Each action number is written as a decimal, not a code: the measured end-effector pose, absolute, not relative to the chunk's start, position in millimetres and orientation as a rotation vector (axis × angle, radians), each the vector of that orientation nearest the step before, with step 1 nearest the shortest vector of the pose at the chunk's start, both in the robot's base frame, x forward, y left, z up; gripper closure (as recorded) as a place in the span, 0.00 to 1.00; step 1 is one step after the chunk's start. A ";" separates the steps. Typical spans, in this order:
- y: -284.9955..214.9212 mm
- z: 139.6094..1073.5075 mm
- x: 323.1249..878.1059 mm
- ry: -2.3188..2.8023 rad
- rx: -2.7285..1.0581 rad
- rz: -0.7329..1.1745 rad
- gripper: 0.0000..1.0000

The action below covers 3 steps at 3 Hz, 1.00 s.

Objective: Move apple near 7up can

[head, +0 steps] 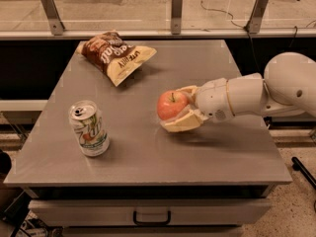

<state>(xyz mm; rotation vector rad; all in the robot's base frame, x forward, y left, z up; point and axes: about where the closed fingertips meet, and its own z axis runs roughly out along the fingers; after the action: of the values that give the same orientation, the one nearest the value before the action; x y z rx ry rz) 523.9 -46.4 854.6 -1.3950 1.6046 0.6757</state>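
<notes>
The reddish-orange apple (171, 104) is held in my gripper (180, 107), just above the middle of the grey table (148, 152). The cream fingers (181, 123) close around it from the right, one above and one below. The white arm reaches in from the right edge. The white and green 7up can (89, 128) stands upright near the table's front left, well to the left of the apple and apart from it.
A brown and cream chip bag (114, 56) lies at the table's back left. A railing with metal posts (176, 11) runs behind the table. A drawer with a handle (151, 216) sits under the front edge.
</notes>
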 end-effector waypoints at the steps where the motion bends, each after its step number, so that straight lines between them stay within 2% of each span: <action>1: -25.6 849.5 500.9 1.588 -1.467 0.743 1.00; 3: 29.5 834.7 470.7 1.537 -1.588 0.867 1.00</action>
<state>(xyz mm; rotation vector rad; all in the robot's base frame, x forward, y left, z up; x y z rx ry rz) 470.7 29.5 834.7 -1.5878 1.5374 0.8674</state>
